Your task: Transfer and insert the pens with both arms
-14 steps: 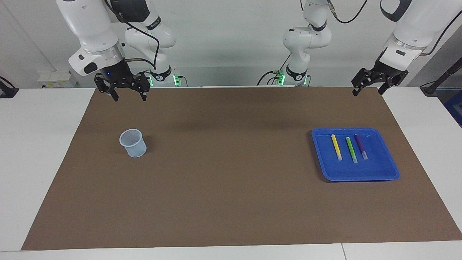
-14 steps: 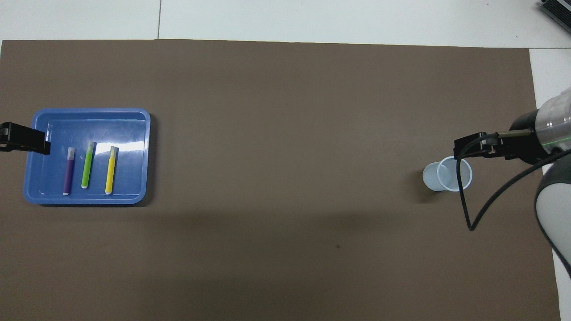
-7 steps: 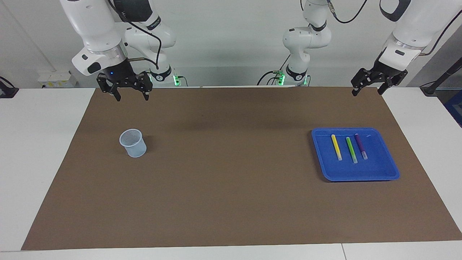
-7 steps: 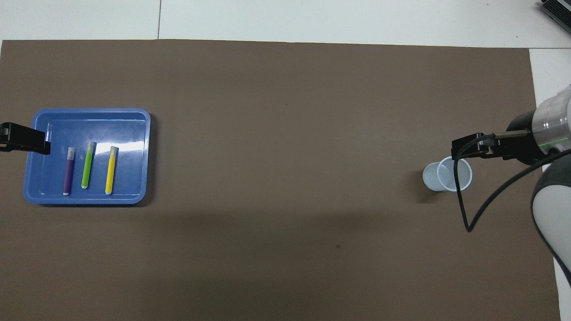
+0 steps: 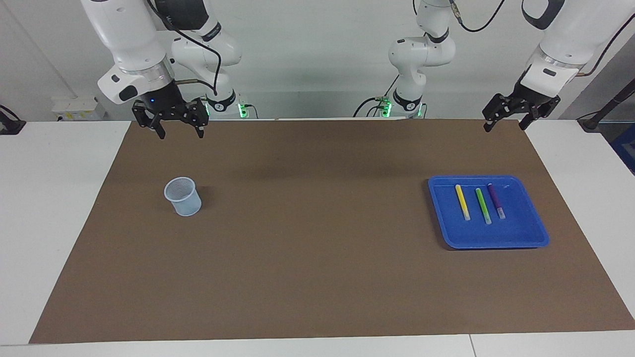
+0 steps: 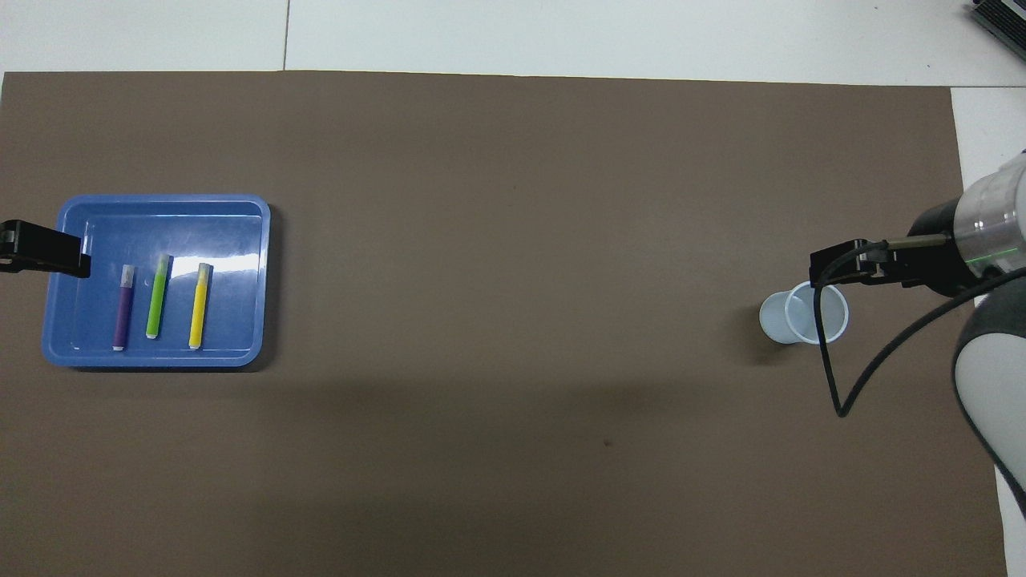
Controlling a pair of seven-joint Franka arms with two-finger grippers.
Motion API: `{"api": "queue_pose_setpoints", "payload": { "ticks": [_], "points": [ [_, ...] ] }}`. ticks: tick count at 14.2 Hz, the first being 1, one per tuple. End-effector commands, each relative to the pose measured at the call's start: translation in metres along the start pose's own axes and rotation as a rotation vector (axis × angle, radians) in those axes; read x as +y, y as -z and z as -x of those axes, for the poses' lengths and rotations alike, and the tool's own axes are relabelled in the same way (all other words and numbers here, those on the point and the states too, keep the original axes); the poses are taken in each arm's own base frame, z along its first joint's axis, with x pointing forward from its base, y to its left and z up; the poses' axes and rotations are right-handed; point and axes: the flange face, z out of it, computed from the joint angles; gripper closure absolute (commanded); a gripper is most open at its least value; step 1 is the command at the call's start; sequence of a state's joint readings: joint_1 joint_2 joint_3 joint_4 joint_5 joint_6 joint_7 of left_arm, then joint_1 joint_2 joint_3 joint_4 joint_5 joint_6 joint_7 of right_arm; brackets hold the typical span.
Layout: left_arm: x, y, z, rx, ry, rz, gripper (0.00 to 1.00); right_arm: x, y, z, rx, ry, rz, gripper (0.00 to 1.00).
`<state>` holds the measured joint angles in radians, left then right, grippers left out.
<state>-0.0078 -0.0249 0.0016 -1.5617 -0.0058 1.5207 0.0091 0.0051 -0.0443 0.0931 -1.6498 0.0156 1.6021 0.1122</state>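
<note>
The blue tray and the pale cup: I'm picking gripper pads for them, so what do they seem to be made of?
The blue tray looks like glossy moulded plastic: its floor throws a bright white glare and its corners are rounded. The pale cup seems to be thin, slightly translucent plastic with a duller finish; a fine mesh-like pattern shows inside it, so perforated walls cannot be excluded.
</note>
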Motion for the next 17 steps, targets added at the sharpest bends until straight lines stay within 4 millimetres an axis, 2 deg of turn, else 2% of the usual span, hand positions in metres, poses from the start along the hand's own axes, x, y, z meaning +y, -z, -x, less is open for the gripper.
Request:
{"api": "queue_pose_setpoints", "payload": {
  "ticks": [1, 10, 17],
  "points": [
    [0.001, 0.002, 0.008, 0.005, -0.007, -0.015, 0.00, 0.003, 0.002, 0.001, -0.002, 0.011, -0.007, 0.00],
    [0.002, 0.003, 0.007, 0.016, -0.006, -0.015, 0.00, 0.001, 0.001, 0.000, -0.002, 0.014, -0.007, 0.00],
    [-0.002, -0.020, 0.014, 0.053, 0.091, -0.002, 0.00, -0.001, 0.002, 0.001, 0.001, 0.015, -0.007, 0.00]
  ]
}}
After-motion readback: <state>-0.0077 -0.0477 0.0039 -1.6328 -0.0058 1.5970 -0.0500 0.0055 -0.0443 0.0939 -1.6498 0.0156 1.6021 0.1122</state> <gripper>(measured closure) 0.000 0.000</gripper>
